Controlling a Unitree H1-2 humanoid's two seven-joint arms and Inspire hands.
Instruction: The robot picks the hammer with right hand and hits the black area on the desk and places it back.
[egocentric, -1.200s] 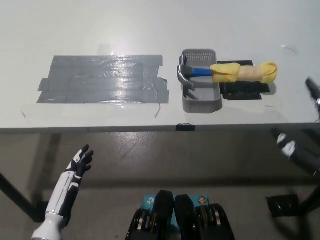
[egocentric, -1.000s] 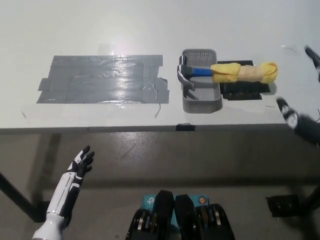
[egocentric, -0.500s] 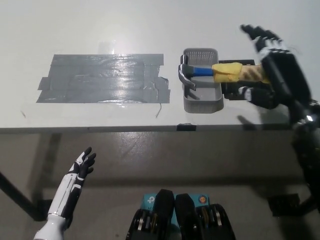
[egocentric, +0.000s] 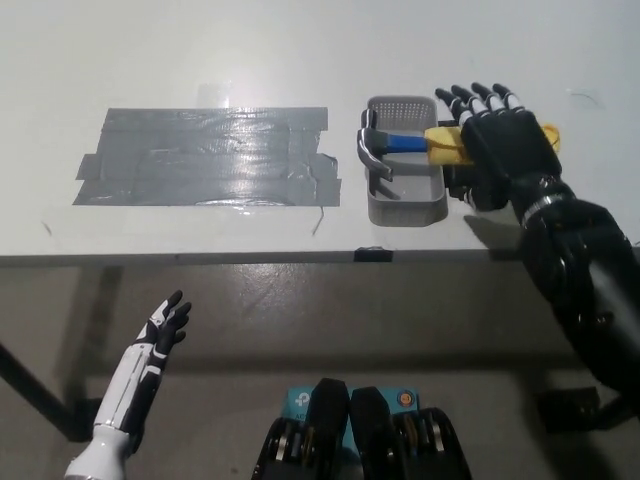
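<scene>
Right robot hand (egocentric: 505, 145) over hammer (egocentric: 420, 143) handle, fingers spread, nothing gripped.
Hammer lay across the grey tray (egocentric: 404, 206), metal head at the tray's left side, blue neck over it, yellow-wrapped handle running right beneath the black hand. Tray sat on the white tabletop (egocentric: 200, 60), just right of the dark taped patch (egocentric: 205, 157). Left robot hand (egocentric: 160, 328) hung below the tabletop edge, lower left, fingers apart, empty.

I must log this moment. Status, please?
Right hand open over hammer handle, no grasp seen. Hammer head on grey tray's left rim. Left hand open, low. Nothing blocking.
</scene>
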